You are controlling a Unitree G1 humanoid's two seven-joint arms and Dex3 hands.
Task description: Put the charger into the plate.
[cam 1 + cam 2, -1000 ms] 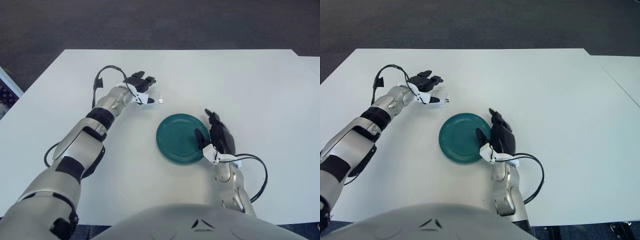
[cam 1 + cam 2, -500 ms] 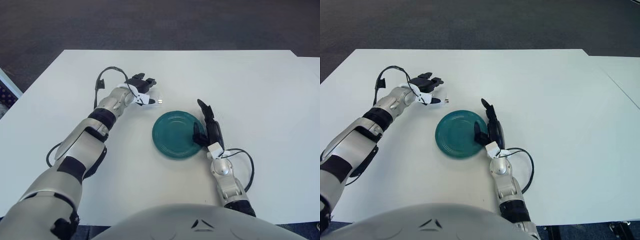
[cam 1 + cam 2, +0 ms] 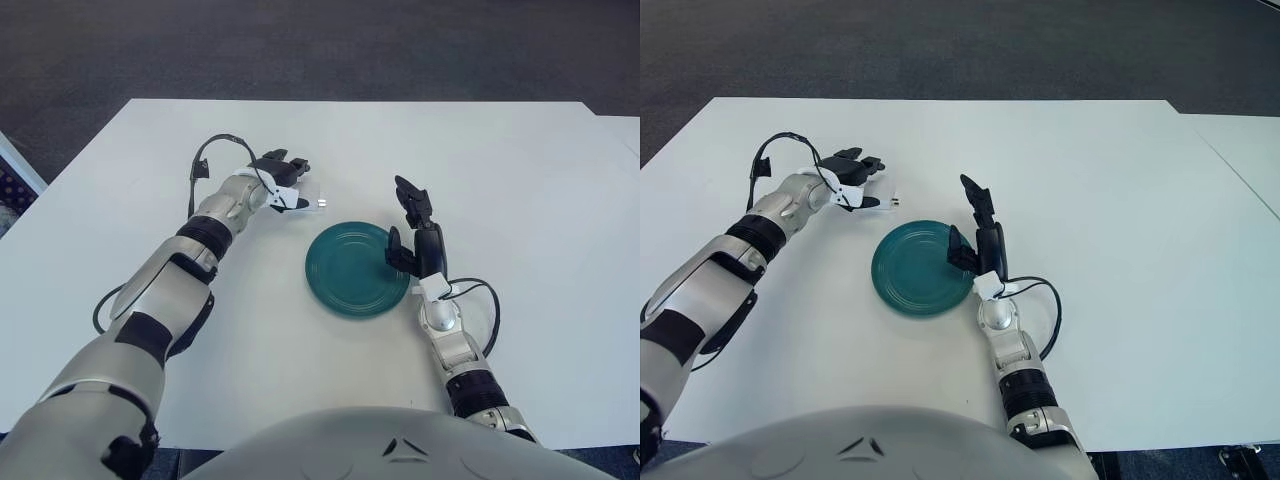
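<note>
Teal plate (image 3: 356,269) sits mid-table (image 3: 520,160), w/ nothing in it. Charger (image 3: 309,199), small & white, is just beyond the plate's far-left edge, apart from it, beside the left hand (image 3: 278,180): dark fingers (image 3: 285,162) are open next to it, so the hand is holding nothing, low over the table. Right hand (image 3: 417,240) stands upright at the plate's right rim, fingers (image 3: 412,198) extended & apart, holding nothing.
</note>
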